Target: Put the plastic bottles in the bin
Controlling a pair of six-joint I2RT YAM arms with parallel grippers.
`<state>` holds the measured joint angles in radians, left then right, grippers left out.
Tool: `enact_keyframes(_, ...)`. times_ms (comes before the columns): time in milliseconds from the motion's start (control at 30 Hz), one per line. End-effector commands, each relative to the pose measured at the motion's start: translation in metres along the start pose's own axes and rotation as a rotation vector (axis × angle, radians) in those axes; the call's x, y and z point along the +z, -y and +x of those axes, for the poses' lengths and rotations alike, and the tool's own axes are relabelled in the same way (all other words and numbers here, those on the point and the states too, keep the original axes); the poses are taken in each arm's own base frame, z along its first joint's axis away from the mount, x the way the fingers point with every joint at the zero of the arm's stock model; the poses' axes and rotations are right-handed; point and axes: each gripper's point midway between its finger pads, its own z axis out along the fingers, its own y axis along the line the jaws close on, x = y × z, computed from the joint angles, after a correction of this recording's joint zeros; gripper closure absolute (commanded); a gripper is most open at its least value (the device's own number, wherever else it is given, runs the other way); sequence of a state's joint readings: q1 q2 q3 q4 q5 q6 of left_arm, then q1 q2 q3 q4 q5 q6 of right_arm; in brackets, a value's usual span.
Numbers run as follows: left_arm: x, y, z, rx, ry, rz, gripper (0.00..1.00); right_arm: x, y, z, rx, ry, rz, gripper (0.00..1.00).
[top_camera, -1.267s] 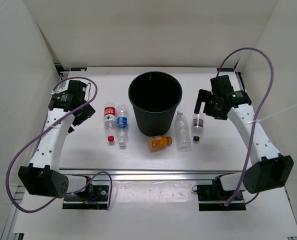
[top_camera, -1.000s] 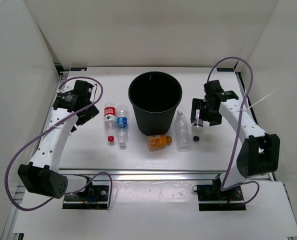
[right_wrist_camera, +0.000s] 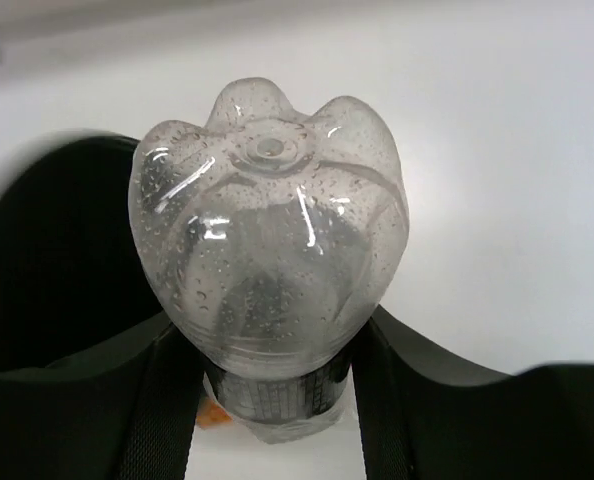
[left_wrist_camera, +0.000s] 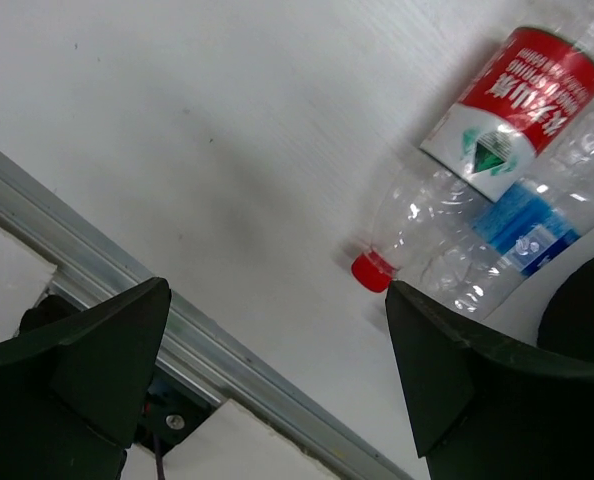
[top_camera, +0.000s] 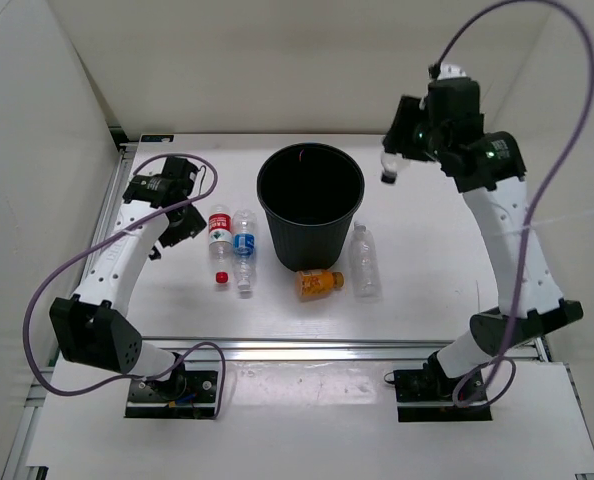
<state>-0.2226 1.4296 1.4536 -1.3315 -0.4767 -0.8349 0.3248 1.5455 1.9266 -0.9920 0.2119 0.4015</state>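
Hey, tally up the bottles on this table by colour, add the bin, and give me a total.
Red-label bottle: 1
Blue-label bottle: 1
Black-label bottle: 1
Unlabelled clear bottle: 1
Orange bottle: 1
Bin: 1
Total: 6
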Motion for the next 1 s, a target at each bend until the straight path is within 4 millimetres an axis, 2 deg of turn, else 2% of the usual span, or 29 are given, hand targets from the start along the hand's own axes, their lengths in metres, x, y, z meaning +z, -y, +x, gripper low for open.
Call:
enact_keyframes(0, 0.010, 0.003, 0.015, -0.022, -0.054, 0.030, 0.00, -0.044, -0.043, -0.036, -0.140, 0.139, -0.086, 0.48)
enact_keyframes(67, 0.018, 0.008, 0.012, -0.077, -0.040, 0.041, 0.01, -0.041, -0.069, -0.050, -0.168, 0.176, -0.155, 0.43)
enact_keyframes(100, 0.021, 0.009, 0.012, -0.090, -0.032, 0.036, 0.01, -0.040, -0.089, -0.041, -0.169, 0.142, -0.248, 0.41)
enact_keyframes(133, 0.022, 0.008, 0.009, -0.121, -0.023, 0.041, 0.01, -0.029, -0.104, -0.029, -0.187, 0.090, -0.294, 0.36)
enact_keyframes(200, 0.025, 0.018, 0.007, -0.158, -0.049, 0.100, 0.00, -0.027, -0.131, -0.014, -0.209, 0.034, -0.420, 0.28)
enact_keyframes(233, 0.025, 0.023, 0.005, -0.157, -0.059, 0.132, 0.00, -0.037, -0.153, 0.001, -0.222, -0.032, -0.571, 0.13)
enact_keyframes(267, 0.028, 0.027, 0.004, -0.146, -0.068, 0.154, 0.00, -0.040, -0.163, 0.011, -0.232, -0.063, -0.627, 0.04)
enact_keyframes(300, 0.033, 0.033, 0.001, -0.156, -0.074, 0.167, 0.00, -0.045, -0.170, 0.016, -0.243, -0.075, -0.657, 0.00)
enact_keyframes(367, 0.035, 0.043, 0.002, -0.125, -0.097, 0.199, 0.00, -0.052, -0.171, 0.018, -0.248, -0.067, -0.661, 0.00)
enact_keyframes(500, 0.051, 0.065, 0.004, -0.046, -0.133, 0.254, 0.00, -0.073, -0.145, 0.001, -0.227, 0.018, -0.592, 0.00)
enact_keyframes(533, 0.052, 0.073, 0.004, -0.030, -0.126, 0.277, 0.00, -0.073, -0.137, -0.001, -0.219, 0.027, -0.560, 0.00)
enact_keyframes(667, 0.068, 0.092, 0.012, 0.034, -0.157, 0.296, 0.00, -0.071, -0.124, 0.011, -0.228, 0.003, -0.522, 0.00)
enact_keyframes(967, 0.125, 0.115, 0.040, 0.185, -0.217, 0.222, 0.00, -0.095, -0.106, 0.019, -0.244, 0.019, -0.505, 0.00)
